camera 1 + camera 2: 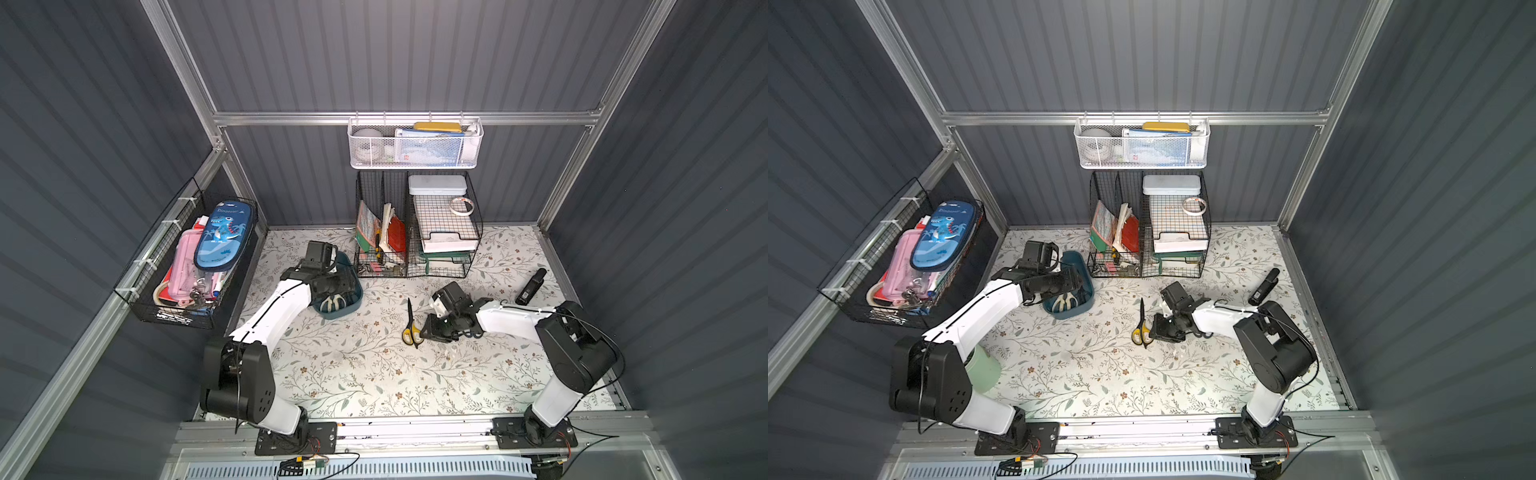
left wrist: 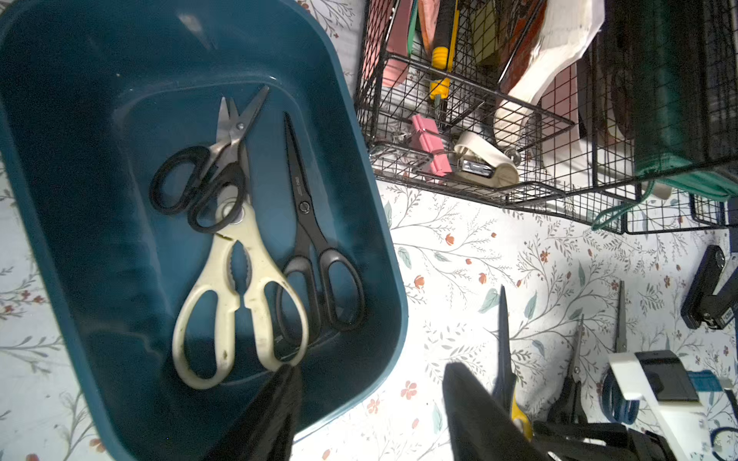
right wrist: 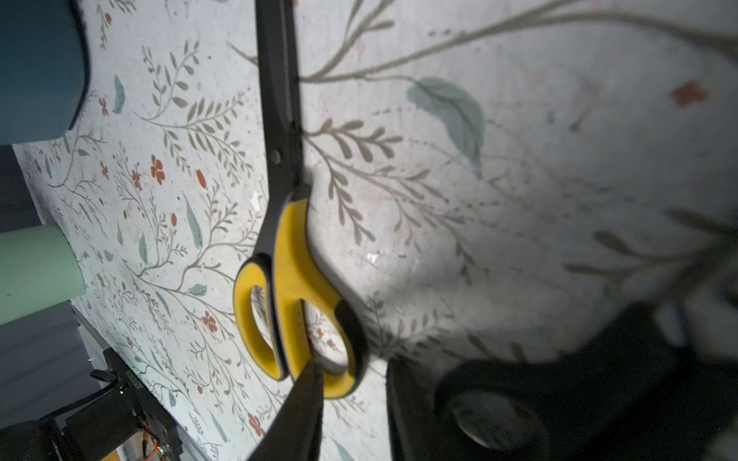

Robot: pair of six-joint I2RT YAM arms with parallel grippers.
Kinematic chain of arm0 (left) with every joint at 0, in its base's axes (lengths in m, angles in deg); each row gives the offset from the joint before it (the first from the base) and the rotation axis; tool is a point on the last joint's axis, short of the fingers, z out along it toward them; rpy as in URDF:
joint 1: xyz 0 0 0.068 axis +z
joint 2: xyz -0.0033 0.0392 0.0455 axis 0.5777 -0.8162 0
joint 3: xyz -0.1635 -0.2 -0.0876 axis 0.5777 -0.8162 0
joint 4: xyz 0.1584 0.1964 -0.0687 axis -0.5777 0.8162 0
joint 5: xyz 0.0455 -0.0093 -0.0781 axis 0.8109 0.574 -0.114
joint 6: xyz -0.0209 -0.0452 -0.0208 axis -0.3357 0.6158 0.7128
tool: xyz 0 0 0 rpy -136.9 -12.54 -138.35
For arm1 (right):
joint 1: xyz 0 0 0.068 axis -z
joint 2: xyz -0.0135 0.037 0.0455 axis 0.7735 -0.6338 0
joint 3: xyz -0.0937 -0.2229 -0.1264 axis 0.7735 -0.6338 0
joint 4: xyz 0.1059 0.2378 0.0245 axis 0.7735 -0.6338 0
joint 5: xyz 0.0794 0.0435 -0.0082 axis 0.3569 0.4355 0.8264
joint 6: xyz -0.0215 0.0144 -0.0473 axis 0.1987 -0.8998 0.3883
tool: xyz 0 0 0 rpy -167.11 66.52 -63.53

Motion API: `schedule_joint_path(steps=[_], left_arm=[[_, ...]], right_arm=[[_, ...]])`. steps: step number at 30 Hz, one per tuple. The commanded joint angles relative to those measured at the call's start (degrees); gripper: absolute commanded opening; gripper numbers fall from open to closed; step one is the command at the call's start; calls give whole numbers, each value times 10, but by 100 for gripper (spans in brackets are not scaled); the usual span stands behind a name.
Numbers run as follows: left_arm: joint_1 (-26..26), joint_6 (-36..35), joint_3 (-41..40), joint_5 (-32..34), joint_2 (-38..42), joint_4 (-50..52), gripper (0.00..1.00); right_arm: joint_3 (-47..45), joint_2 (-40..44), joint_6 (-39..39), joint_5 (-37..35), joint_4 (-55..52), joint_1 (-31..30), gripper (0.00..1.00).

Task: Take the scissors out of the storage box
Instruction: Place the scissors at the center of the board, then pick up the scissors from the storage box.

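Note:
The teal storage box (image 2: pixel 80 207) sits on the floral mat at the back left, seen in both top views (image 1: pixel 341 316) (image 1: pixel 1076 314). Three pairs of scissors lie in it: cream-handled (image 2: pixel 239 287), small black-handled (image 2: pixel 207 175) and all-black (image 2: pixel 315 255). My left gripper (image 2: pixel 371 383) is open, with one finger over the box by the cream handle and the other outside the rim. Yellow-and-black scissors (image 3: pixel 287 247) (image 1: pixel 410 328) lie flat on the mat. My right gripper (image 3: pixel 355 371) stands open at their handle loops. Black-handled scissors (image 2: pixel 575 379) and blue-handled scissors (image 2: pixel 619 339) lie beside them.
Black wire baskets (image 1: pixel 415 232) stand behind the box, under a white mesh basket (image 1: pixel 415 143) on the rail. A black basket (image 1: pixel 187 266) of pencil cases hangs on the left wall. A black stapler (image 1: pixel 531 286) lies at the right. A mint cup (image 1: pixel 984 370) stands by the left arm.

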Motion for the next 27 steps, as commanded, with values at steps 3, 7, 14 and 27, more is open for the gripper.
schedule_joint_path(steps=[3, 7, 14, 27], left_arm=[[2, -15, 27, 49, -24, 25, 58], [18, -17, 31, 69, -60, 20, 54], [40, -29, 55, 114, -129, 14, 49], [85, -81, 173, 53, -254, 17, 40]], right_arm=[[42, 63, 23, -27, -66, 2, 34], [72, 82, 37, -42, -71, 2, 35], [108, 54, 48, -41, -71, -11, 36], [134, 10, 43, -34, -53, -42, 37]])
